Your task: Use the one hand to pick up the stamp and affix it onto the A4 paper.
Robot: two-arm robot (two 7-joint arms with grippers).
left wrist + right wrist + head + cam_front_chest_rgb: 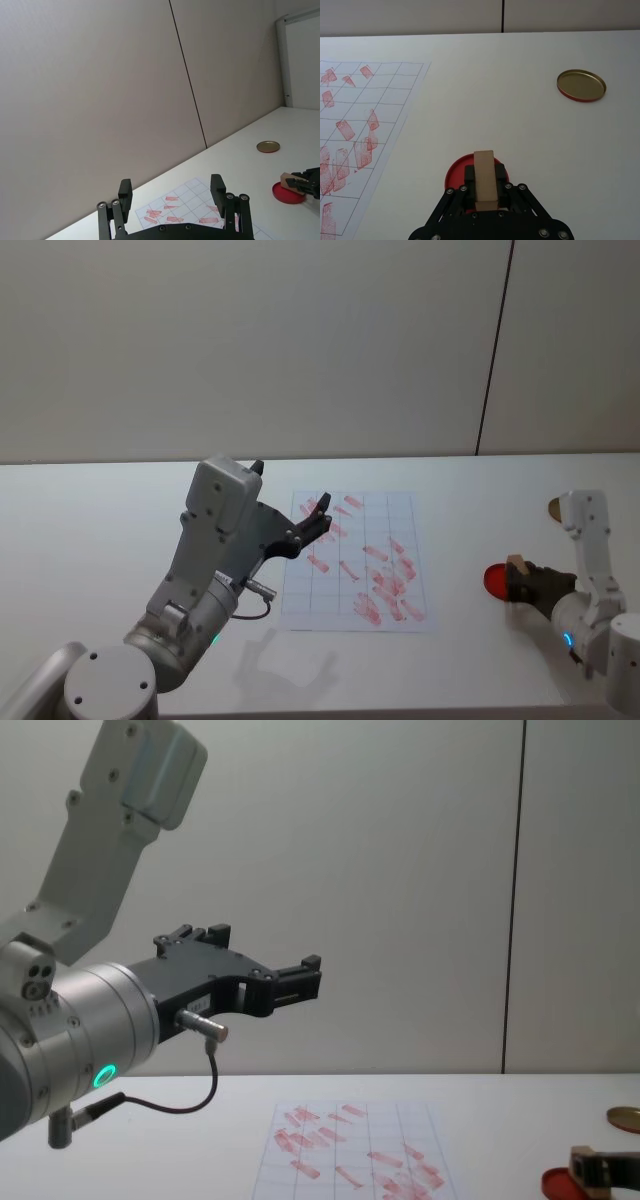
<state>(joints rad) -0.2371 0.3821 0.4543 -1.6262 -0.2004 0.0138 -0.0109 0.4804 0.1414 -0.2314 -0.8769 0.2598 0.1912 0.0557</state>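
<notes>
Right gripper (525, 582) clamps stamp (484, 175) over red disc (454, 172), right of paper (395, 515); a tilted grip could smear the print; left gripper (171, 184) idle, open, raised by paper

Pale grey arm shells (215, 505), silver cylindrical joint (95, 1020) with green-lit ring (104, 1073), thin black cable (214, 1080), black screw-studded left gripper (171, 184), matching right gripper (485, 176).

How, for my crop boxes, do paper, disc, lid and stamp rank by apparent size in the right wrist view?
1. Paper, though cropped.
2. Disc, partly hidden.
3. Lid and stamp: alike; stamp is nearer.
</notes>
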